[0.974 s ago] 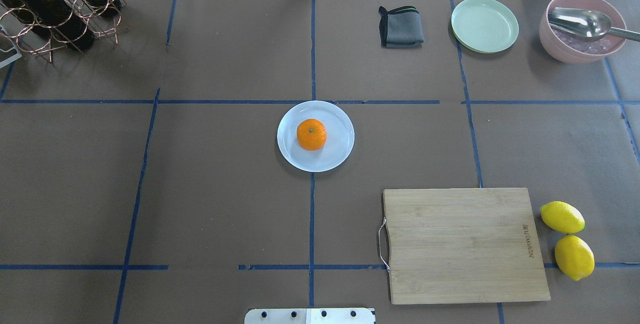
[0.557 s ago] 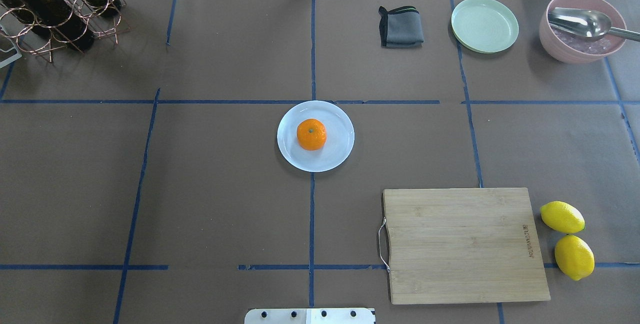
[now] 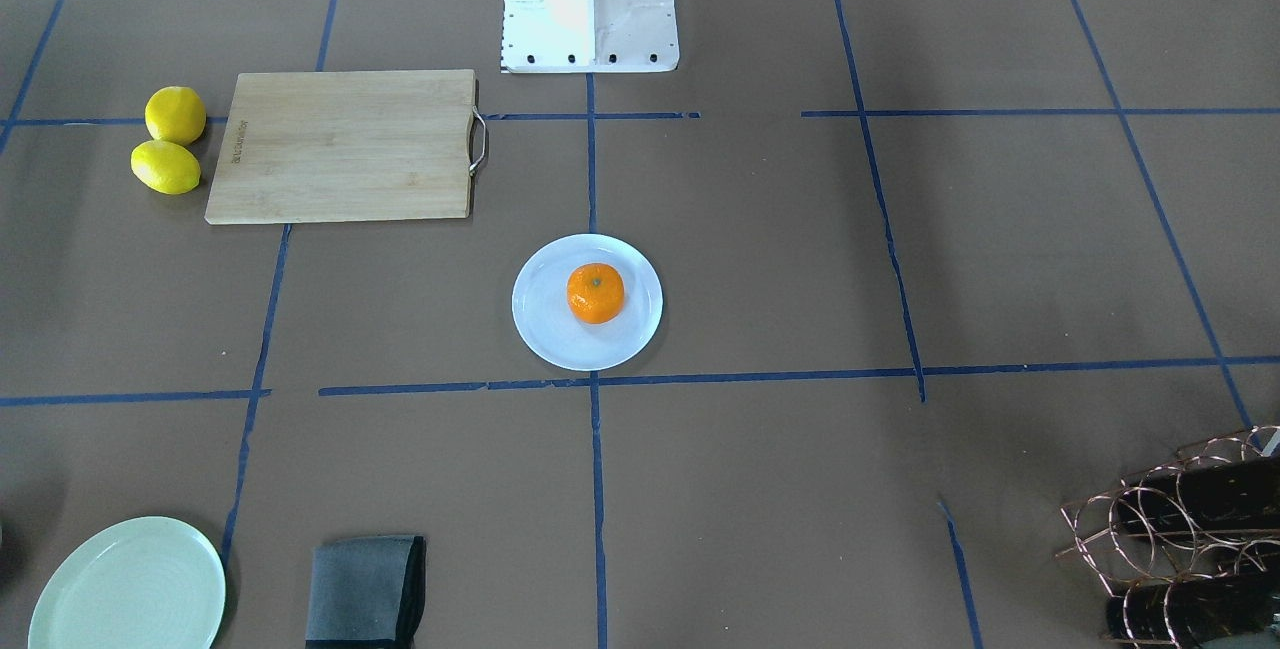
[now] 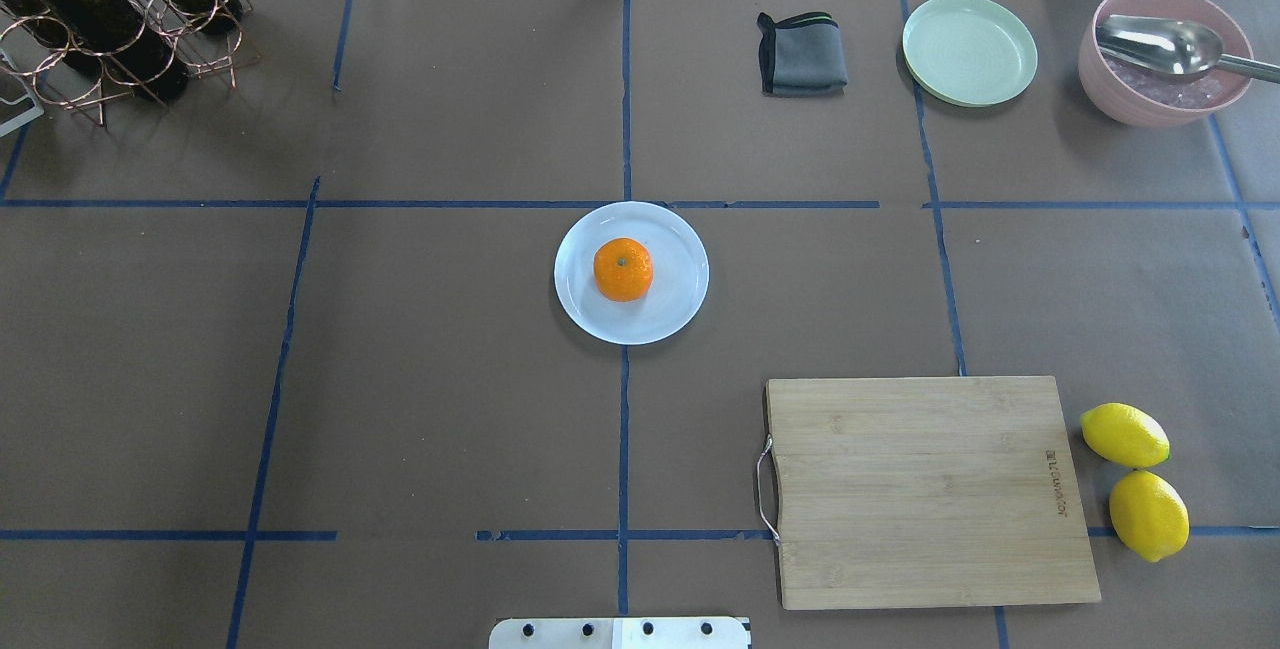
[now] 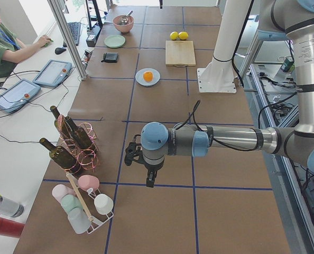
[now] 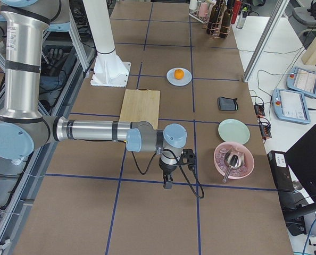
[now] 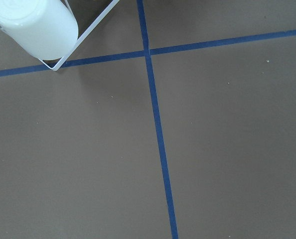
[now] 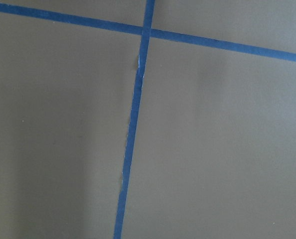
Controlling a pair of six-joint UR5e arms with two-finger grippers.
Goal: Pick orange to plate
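The orange (image 4: 623,269) (image 3: 596,293) lies stem-up, just left of the middle of the pale bluish-white plate (image 4: 676,307) (image 3: 545,331) at the table's centre. Neither arm touches them. My left gripper (image 5: 150,181) hangs over the table far off at the left end, and shows only in the exterior left view. My right gripper (image 6: 168,184) hangs far off at the right end, and shows in the exterior right view and just at the top edge of the exterior left view. I cannot tell whether either is open or shut. Both wrist views hold brown table and blue tape, the left one also a white cup and part of the cup rack.
A wooden cutting board (image 4: 930,489) and two lemons (image 4: 1136,479) lie near right. At the back right are a grey cloth (image 4: 802,54), a green plate (image 4: 969,49) and a pink bowl (image 4: 1165,54) with a spoon. A bottle rack (image 4: 110,9) stands back left, a cup rack (image 5: 85,206) beside the left gripper.
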